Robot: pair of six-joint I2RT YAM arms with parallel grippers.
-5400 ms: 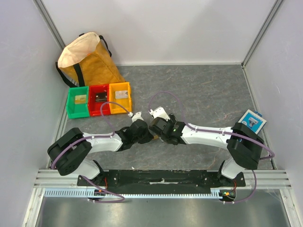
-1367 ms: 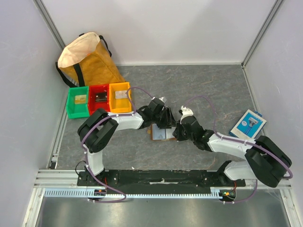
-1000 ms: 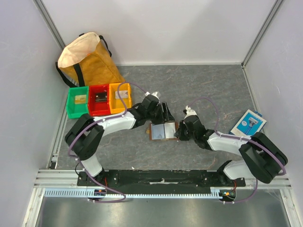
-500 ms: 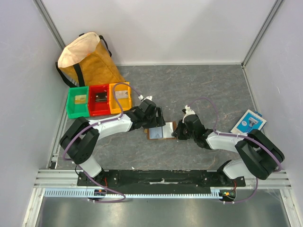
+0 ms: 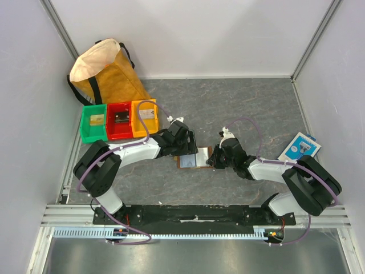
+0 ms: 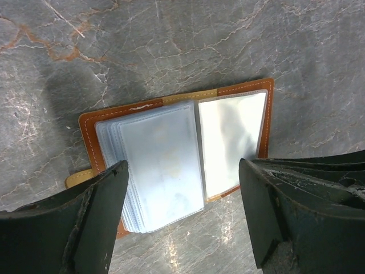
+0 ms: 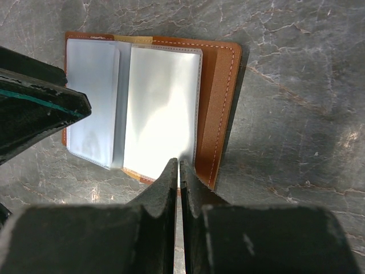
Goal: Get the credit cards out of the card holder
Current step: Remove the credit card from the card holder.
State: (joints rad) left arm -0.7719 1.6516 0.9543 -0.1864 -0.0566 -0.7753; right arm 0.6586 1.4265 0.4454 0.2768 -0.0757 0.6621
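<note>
Ideally, the open card holder (image 7: 217,108) would be pinned flat by the shut, empty right gripper (image 7: 179,171) while the top sleeve (image 6: 162,162) is nipped squarely by the wide-spread left gripper (image 6: 179,194).

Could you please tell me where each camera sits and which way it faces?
Top external: above and behind the arms, looking down on the grey table; both arms show, bases at the bottom.
Left wrist: on the left arm, looking down on the open card holder; its jaws, spread wide, fill the lower corners.
Right wrist: on the right arm, looking down likewise; its shut jaws rise from bottom centre.
Shared: all three show the card holder lying open, clear sleeves up.
</note>
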